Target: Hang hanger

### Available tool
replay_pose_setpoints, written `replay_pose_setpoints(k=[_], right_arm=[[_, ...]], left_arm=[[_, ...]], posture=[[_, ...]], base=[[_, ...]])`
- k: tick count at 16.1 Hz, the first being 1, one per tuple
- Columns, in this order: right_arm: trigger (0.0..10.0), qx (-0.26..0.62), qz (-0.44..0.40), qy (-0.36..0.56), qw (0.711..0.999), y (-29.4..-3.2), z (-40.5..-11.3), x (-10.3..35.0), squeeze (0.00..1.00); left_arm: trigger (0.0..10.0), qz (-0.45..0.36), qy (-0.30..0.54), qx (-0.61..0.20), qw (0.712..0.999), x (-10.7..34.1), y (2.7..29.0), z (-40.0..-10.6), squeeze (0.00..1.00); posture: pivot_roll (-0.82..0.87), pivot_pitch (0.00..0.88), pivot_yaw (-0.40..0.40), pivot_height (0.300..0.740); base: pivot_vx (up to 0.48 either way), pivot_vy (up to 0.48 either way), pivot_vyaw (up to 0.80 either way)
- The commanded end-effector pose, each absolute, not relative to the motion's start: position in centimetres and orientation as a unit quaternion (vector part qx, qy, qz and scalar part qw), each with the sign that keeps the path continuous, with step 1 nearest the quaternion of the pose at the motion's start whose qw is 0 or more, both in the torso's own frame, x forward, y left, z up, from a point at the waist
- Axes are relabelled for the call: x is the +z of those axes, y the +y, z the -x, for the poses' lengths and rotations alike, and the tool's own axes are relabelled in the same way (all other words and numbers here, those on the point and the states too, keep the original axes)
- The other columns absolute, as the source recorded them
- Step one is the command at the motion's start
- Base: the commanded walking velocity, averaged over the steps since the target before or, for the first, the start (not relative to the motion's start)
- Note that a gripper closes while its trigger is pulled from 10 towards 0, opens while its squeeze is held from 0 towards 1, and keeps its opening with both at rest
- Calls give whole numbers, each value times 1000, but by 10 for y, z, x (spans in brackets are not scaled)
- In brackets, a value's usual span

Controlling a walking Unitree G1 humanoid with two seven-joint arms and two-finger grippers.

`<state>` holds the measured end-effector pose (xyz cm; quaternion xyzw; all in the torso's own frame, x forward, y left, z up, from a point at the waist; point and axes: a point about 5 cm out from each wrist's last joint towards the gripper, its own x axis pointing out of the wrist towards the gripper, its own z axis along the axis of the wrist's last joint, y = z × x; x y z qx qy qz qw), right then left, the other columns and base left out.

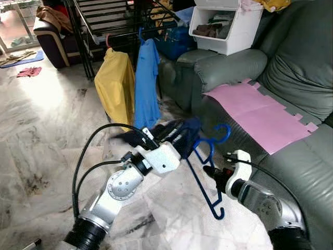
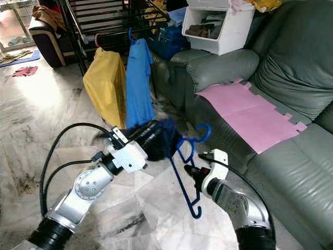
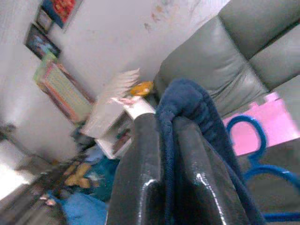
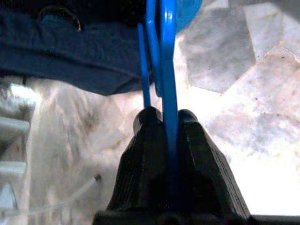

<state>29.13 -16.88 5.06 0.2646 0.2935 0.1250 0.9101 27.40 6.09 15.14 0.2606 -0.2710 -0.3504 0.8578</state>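
Grey leather sofa (image 1: pixel 291 67) on sunlit marble floor (image 1: pixel 41 120), dark drying rack (image 1: pixel 104 21) behind.

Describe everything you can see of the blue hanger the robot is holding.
The hanger is bright blue, looks like thin plastic, with a curled hook at its top and a small hook at its lower end. It hangs tilted above the marble floor, in front of the grey sofa. The right tool is shut on one bar. A dark blue cloth, pinched by the left tool, drapes over its upper part.
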Motion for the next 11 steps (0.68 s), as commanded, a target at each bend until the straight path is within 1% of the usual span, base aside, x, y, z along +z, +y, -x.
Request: replay_pose_setpoints(k=[1, 3, 5, 6, 7, 8, 9, 11], right_arm=[[10000, 78, -270, 264, 923, -183, -302, 58, 0], [10000, 23, -317, 213, 924, -199, -318, 72, 0], [10000, -46, -405, 97, 908, -224, -343, 110, 0], [10000, -54, -428, 64, 900, -230, -348, 122, 0], [10000, -55, -456, 0, 888, -235, -358, 149, 0], [10000, -36, -471, -31, 881, -232, -362, 166, 0], [10000, -24, -469, -40, 882, -228, -364, 172, 0], [10000, 27, -429, -54, 901, -210, -364, 185, 0]], left_arm=[[10000, -230, -300, -369, 849, 166, 52, -266, 0], [10000, -210, -271, -399, 851, 155, 49, -259, 0], [10000, -192, -221, -424, 857, 136, 51, -252, 0], [10000, -180, -206, -419, 866, 132, 53, -253, 0], [10000, -177, -174, -411, 877, 120, 60, -255, 0], [10000, -189, -155, -409, 879, 110, 65, -257, 0], [10000, -193, -144, -408, 881, 105, 68, -257, 0], [10000, -202, -110, -404, 885, 89, 73, -258, 0]], posture=[[-7, 0, -6, 740], [1, 0, -4, 740], [1, 0, -5, 740], [1, 0, -5, 740], [2, 0, -6, 740], [4, 0, -6, 740], [4, 0, -6, 740], [-1, 0, -4, 740]], base=[[0, 0, 0], [0, 0, 0], [0, 0, 0], [0, 0, 0], [0, 0, 0], [0, 0, 0], [0, 0, 0], [0, 0, 0]])
